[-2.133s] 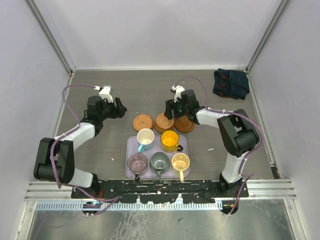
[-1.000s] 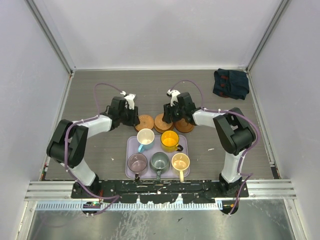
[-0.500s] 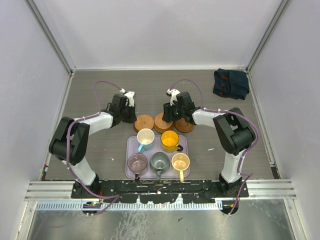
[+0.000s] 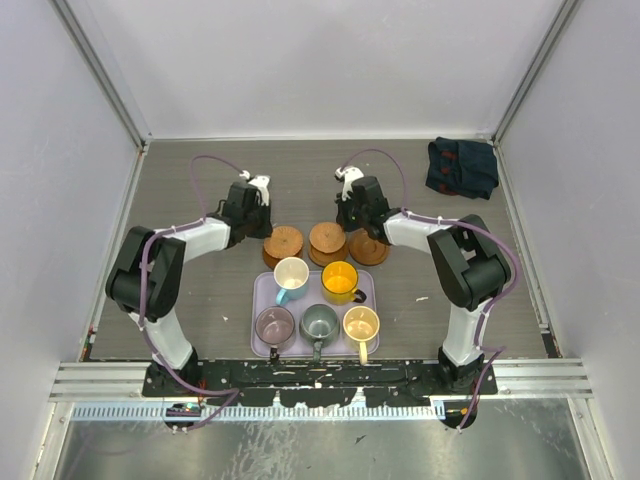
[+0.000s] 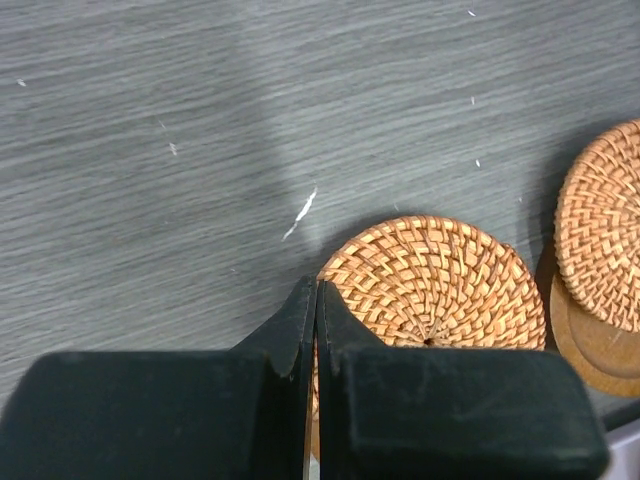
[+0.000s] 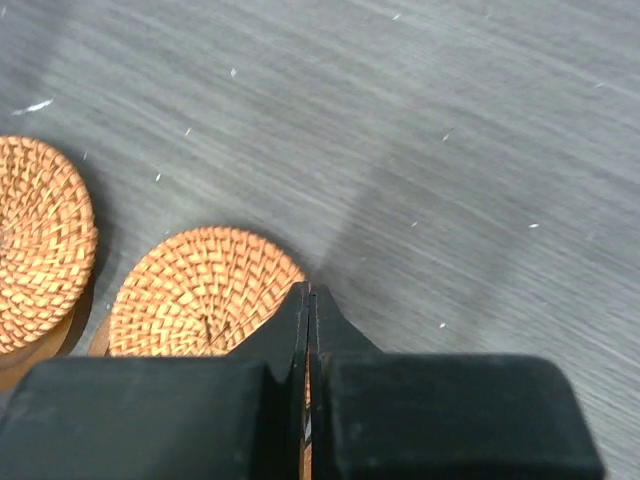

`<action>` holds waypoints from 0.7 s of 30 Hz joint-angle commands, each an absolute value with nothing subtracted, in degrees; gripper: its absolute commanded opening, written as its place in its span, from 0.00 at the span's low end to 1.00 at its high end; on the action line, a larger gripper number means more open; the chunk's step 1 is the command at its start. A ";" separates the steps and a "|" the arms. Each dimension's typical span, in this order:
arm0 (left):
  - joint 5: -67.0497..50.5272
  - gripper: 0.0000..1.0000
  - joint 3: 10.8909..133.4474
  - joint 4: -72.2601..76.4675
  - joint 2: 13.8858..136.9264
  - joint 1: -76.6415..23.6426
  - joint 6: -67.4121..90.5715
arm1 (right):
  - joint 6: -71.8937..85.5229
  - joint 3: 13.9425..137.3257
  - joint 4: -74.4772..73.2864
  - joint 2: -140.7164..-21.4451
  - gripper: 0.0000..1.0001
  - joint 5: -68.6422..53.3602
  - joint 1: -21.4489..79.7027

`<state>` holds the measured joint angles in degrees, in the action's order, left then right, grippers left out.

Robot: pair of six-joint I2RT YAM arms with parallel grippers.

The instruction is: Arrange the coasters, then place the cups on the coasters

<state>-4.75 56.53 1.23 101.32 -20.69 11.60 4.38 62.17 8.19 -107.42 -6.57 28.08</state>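
Note:
Two woven orange-brown coasters on brown discs and a bare brown disc lie in a row beyond the tray: left (image 4: 284, 242), middle (image 4: 328, 240), right (image 4: 369, 249). My left gripper (image 4: 265, 228) is shut. Its tips (image 5: 317, 290) sit at the left rim of the left coaster (image 5: 430, 290), and a second coaster (image 5: 605, 235) lies to the right on a brown disc. My right gripper (image 4: 352, 228) is also shut. Its tips (image 6: 308, 292) sit at the right rim of a coaster (image 6: 200, 295), with another coaster (image 6: 35, 235) at the left. Neither coaster is clamped. The cups (image 4: 319, 322) stand on the tray.
The lavender tray (image 4: 258, 296) holds the light blue cup (image 4: 291, 274), the orange-yellow cup (image 4: 340, 281), the mauve cup (image 4: 274, 325) and the pale yellow cup (image 4: 361, 324). A dark blue cloth (image 4: 462, 166) lies at the back right corner. Grey walls close in the table.
The left gripper has come down to the left coaster, and more of the middle coaster shows. The right gripper has closed. The coasters have hardly shifted.

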 commanded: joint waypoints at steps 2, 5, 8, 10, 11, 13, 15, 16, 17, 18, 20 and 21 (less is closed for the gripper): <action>-1.79 0.00 58.97 5.52 101.67 -20.03 12.38 | 3.92 65.52 12.94 -106.61 0.01 0.27 26.68; -0.37 0.00 59.88 6.06 102.38 -19.23 12.30 | 4.90 66.34 13.22 -106.94 0.01 -0.02 24.76; -0.48 0.00 60.97 6.19 103.06 -17.63 13.55 | 5.66 66.53 12.83 -106.81 0.01 -5.08 23.16; -1.62 0.00 60.43 6.82 102.50 -16.72 14.60 | 5.25 66.65 11.66 -106.87 0.01 -8.24 22.97; -2.14 0.00 59.87 7.49 101.78 -16.57 15.03 | 5.18 66.72 10.97 -106.95 0.01 -10.05 23.04; -3.04 0.06 58.63 8.36 100.43 -16.58 15.78 | 5.25 66.52 9.42 -106.92 0.01 -13.13 23.26; -4.39 0.21 57.65 8.36 98.98 -16.63 16.15 | 5.12 65.71 8.50 -106.68 0.01 -14.46 23.89; -5.23 0.27 57.20 8.09 98.22 -16.64 16.28 | 5.02 65.18 8.14 -106.44 0.01 -14.81 24.33; -6.10 0.32 56.70 7.81 97.22 -16.65 16.38 | 4.71 64.72 7.83 -106.25 0.01 -14.99 24.96; -7.15 0.33 56.16 7.55 96.54 -16.62 16.55 | 4.42 64.16 7.63 -105.99 0.01 -14.90 25.70; -9.07 0.31 54.62 7.30 94.95 -16.70 16.85 | 3.85 63.31 7.15 -105.53 0.03 -13.98 27.38; -9.51 0.28 53.73 7.23 94.13 -16.95 16.96 | 3.34 62.90 6.90 -105.29 0.05 -13.30 28.30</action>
<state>-5.13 55.86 4.89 99.42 -16.47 15.92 4.73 64.03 7.60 -107.42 -11.99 25.17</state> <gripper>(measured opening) 0.316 0.030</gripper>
